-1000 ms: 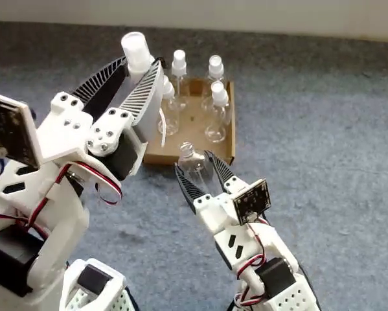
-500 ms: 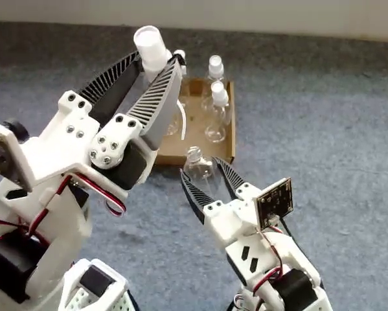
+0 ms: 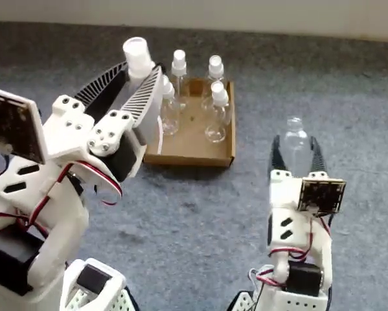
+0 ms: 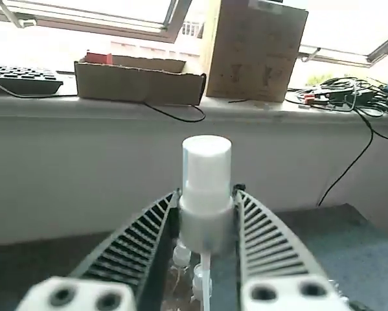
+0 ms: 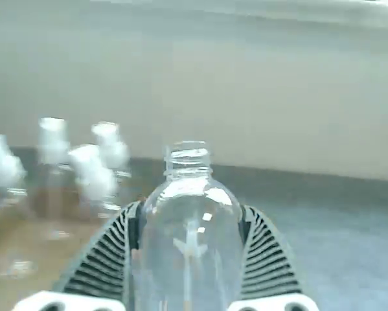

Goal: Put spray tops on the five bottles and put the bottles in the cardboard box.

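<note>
Currently capping: left gripper (image 3: 143,67) clamps white plastic spray top (image 3: 136,52); right gripper (image 3: 296,142), three o'clock, clamps clear uncapped bottle (image 3: 295,133). Next: align top over bottle.

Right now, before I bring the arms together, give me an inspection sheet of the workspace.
Surface: grey carpet.
Job's things: cardboard box holds four capped bottles, upright; fifth bottle uncapped, outside the box; one spray top loose.
Clutter: nothing seen.
Grippers: left gripper shut on the spray top; right gripper shut on the fifth bottle, right of the box.
Cables: servo wires on the arms; black cables on the windowsill.
Surroundings: wall, brown boxes, keyboard.
</note>
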You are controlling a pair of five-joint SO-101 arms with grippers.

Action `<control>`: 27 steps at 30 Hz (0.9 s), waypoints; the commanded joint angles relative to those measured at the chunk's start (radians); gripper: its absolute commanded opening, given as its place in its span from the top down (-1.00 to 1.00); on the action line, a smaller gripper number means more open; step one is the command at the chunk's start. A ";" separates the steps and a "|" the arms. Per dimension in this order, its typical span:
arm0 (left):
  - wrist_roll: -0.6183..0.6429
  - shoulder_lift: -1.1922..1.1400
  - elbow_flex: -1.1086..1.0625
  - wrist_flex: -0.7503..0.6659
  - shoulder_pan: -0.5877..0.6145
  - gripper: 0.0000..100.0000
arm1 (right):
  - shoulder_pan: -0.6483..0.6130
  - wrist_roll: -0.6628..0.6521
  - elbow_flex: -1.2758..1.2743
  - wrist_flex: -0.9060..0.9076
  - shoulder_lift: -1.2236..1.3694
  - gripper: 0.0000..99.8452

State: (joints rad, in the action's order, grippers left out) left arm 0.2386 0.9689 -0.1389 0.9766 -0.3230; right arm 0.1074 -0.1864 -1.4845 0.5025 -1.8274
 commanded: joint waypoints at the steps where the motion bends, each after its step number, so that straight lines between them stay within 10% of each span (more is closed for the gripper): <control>1: 0.011 0.007 0.033 0.114 0.085 0.99 | 0.216 -0.083 -0.183 -0.194 0.045 0.99; 13: -0.212 0.002 -0.019 0.328 0.177 0.99 | 0.260 -0.129 0.501 0.205 0.895 0.99; 27: -0.216 0.004 -0.082 0.358 0.303 0.99 | 0.403 -0.285 1.129 0.214 2.022 0.99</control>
State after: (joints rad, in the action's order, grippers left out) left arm 0.0284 0.9674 -0.2263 1.3326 -0.0284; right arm 0.4895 -0.4580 -0.4687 0.7066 0.1105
